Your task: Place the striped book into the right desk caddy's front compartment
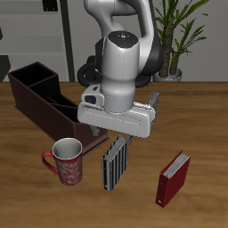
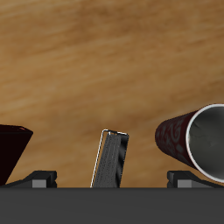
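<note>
The striped book point(image 1: 114, 166) stands upright on the table near its front edge, grey and black stripes on its cover. It also shows in the wrist view point(image 2: 111, 159), between the two fingertips. My gripper point(image 1: 117, 141) hangs straight over the book's top edge, open and empty, its jaws wide apart in the wrist view point(image 2: 112, 182). The right desk caddy point(image 1: 37, 93), a long dark maroon box with inner dividers, lies farther back beside the arm. One of the red book's corners shows in the wrist view point(image 2: 12, 150).
A red patterned mug point(image 1: 67, 161) stands close beside the striped book, and shows in the wrist view point(image 2: 194, 136). A red book point(image 1: 174, 179) stands upright on the book's other side, near the front edge. A potted plant point(image 1: 178, 36) is behind the table.
</note>
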